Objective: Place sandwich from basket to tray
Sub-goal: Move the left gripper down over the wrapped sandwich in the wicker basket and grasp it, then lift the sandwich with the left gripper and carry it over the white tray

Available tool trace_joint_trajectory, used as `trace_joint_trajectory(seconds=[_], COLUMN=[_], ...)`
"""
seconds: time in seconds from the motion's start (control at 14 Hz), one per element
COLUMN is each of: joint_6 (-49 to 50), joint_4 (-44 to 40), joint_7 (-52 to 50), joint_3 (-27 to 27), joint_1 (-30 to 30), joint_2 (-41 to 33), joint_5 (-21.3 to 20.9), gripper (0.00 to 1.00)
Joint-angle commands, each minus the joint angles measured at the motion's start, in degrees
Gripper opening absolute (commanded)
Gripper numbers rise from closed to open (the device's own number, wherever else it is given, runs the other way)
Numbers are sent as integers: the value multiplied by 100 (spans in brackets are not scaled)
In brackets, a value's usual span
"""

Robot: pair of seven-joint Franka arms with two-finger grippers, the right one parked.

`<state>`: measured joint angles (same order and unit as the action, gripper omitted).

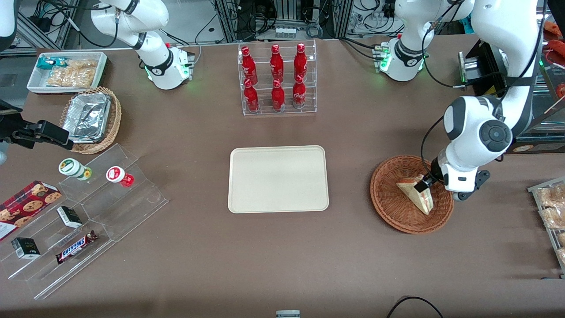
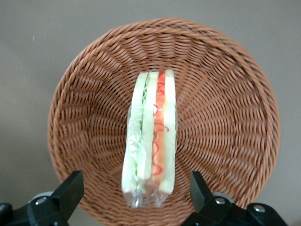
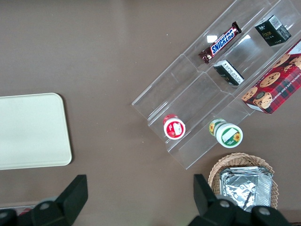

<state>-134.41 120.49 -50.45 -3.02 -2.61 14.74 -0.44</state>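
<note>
My gripper hangs over the basket with fingers spread wide, grasping nothing. The wrapped sandwich stands on edge inside it, between them. The tray lies well apart.

Glossy white arm segments, black joint bands, black cables, green base lights, black claw

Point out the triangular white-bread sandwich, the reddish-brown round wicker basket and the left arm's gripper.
Triangular white-bread sandwich [image 2: 151, 136]: left wrist view, on its layered cut edge.
Reddish-brown round wicker basket [image 1: 388, 207]: front view, on its bare woven wall.
Left arm's gripper [image 2: 136, 195]: left wrist view, midway between its open fingertips, low over the sandwich.
</note>
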Motion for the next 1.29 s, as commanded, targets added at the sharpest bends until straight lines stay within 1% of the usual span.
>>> trace_joint_trajectory(seconds=[0.0,0.21,0.29,0.36,0.5,0.57,0.71,0.86,0.93,1.0,1.07,1.14,1.21], joint_6=[-339,-376,-376,-376,-350,-297,192,1034,1396,1643,1689,1681,1698], joint_4=[-8,-8,-16,-43,-69,-95,-314,-866,-1104,-1298,-1404,-1527,-1824], joint_7=[-755,-782,-791,-809,-783,-756,-712,-607,-293,249,768,982,1080], joint_3=[12,12,12,12,12,12,4,-110,-189,-199,-199,-199,-199], joint_1=[-47,-47,-56,-73,-91,-91,-91,-161,-222,-388,-590,-748,-1002], joint_2=[204,441,529,599,618,548,311,284,310,345,380,459,677], joint_5=[-52,-52,-52,-52,-52,-61,-61,-79,-79,-79,-79,-70,-70], gripper=[100,100,96,73,24,14,14,14,14,15,16,16,16])
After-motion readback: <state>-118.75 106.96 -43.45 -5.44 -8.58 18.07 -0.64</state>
